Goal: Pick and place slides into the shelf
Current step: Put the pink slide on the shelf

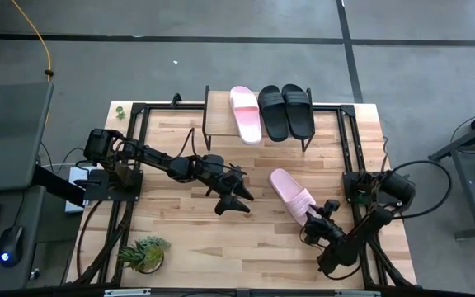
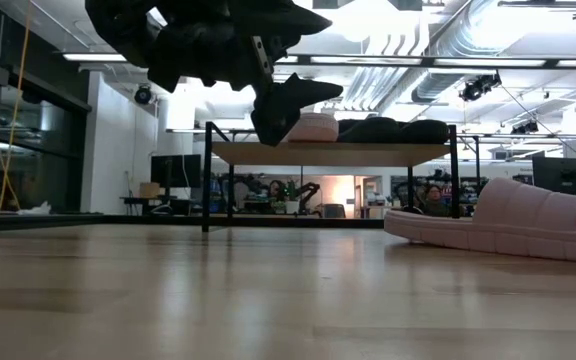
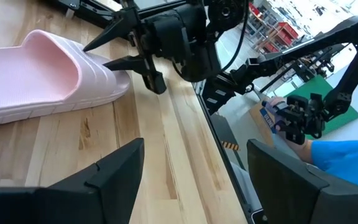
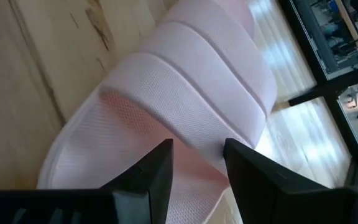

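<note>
One pink slide [image 1: 289, 191] lies sole-down on the table, right of centre, and shows in the low view [image 2: 513, 222] and both wrist views [image 3: 36, 74] [image 4: 191, 81]. The shelf [image 1: 219, 115] [image 2: 268, 152] stands at the far edge. It carries another pink slide [image 1: 246, 114] and two black slides [image 1: 273, 111] [image 1: 298, 110] side by side. My right gripper [image 1: 313, 221] [image 4: 197, 165] is open at the table slide's strap end, with its fingers astride the strap's edge [image 4: 204, 140]. My left gripper [image 1: 237, 202] [image 3: 194, 162] hangs open above mid-table, left of that slide. My right gripper comes at the pink slide's strap from the table's near-right side, slanting down. One finger [image 4: 160, 162] stands over the strap's opening and the other [image 4: 238, 162] over its outer face. I cannot tell whether either finger touches it.
A black metal frame [image 1: 134, 157] runs along the table's sides. A small potted plant [image 1: 144, 252] sits at the near left corner. Bare wood lies between the table slide and the shelf. A person's blue sleeve [image 3: 347, 165] shows beyond the table's near edge.
</note>
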